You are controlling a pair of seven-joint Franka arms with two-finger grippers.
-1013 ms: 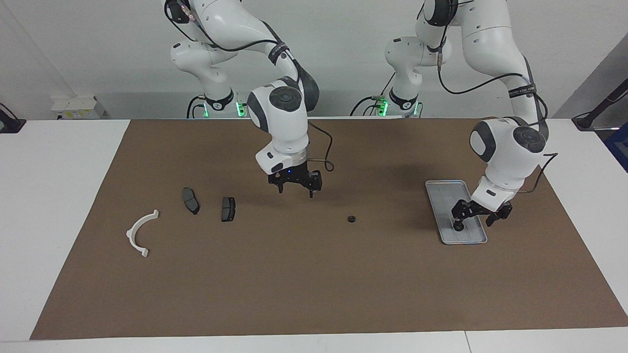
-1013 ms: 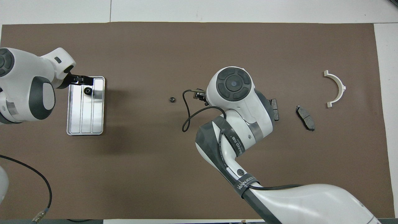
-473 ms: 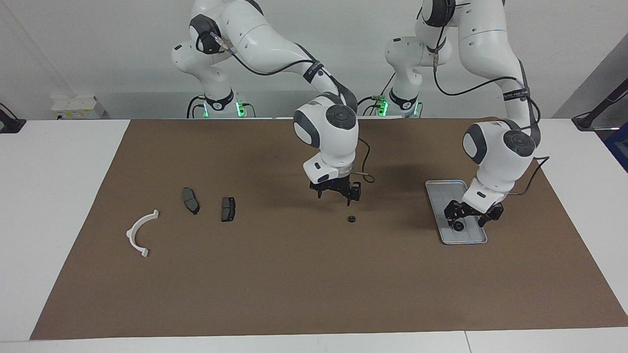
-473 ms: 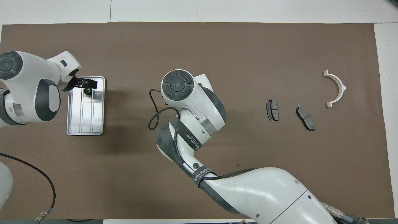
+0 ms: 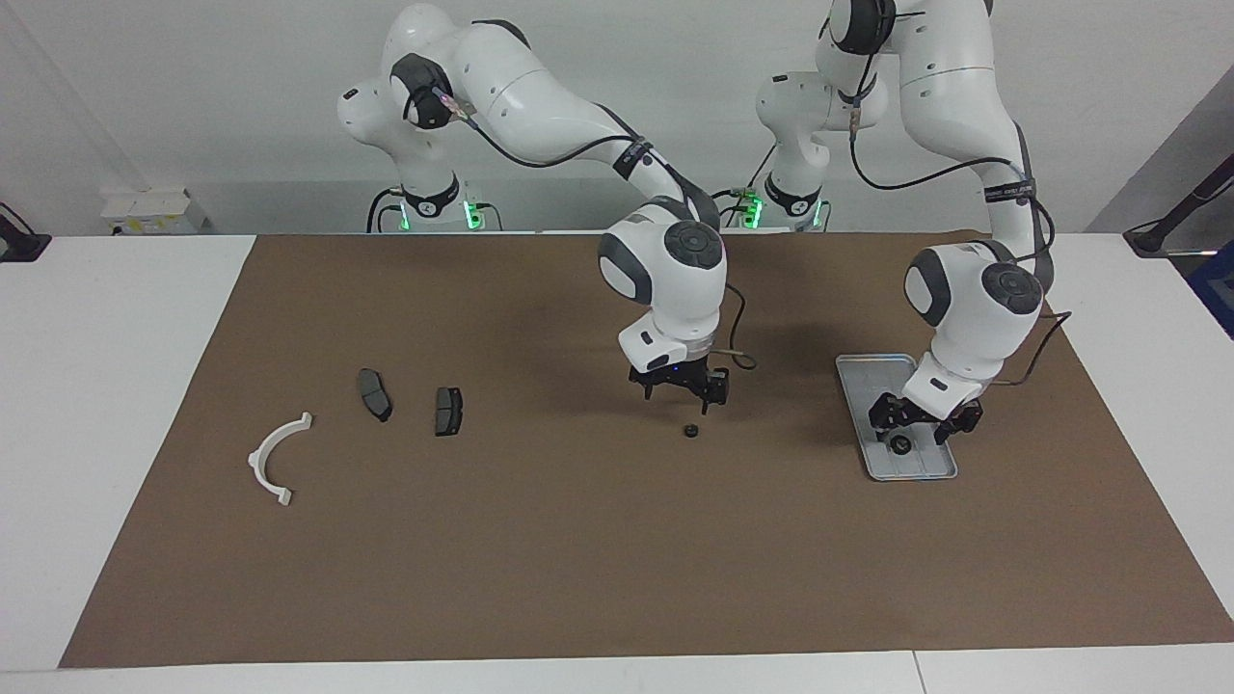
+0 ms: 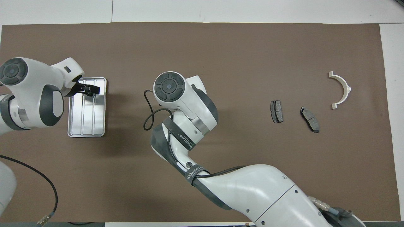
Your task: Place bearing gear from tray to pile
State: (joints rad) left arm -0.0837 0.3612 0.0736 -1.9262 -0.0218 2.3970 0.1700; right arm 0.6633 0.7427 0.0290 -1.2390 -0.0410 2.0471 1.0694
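Bearing gear (image 5: 690,431) on the mat, tray (image 5: 868,371) at its three o'clock; my right gripper (image 5: 683,389) hovers wide above it, and must descend and close.

My left gripper (image 5: 924,416), also wide, is over another gear (image 5: 901,444) in that tray.

We see bright, even light from above; soft shadows fall on the brown mat (image 5: 540,540) beneath both arms. The ribbed silver-grey metal tray (image 6: 86,126) gives mirror glare. Both views look sharp, without visible blur.
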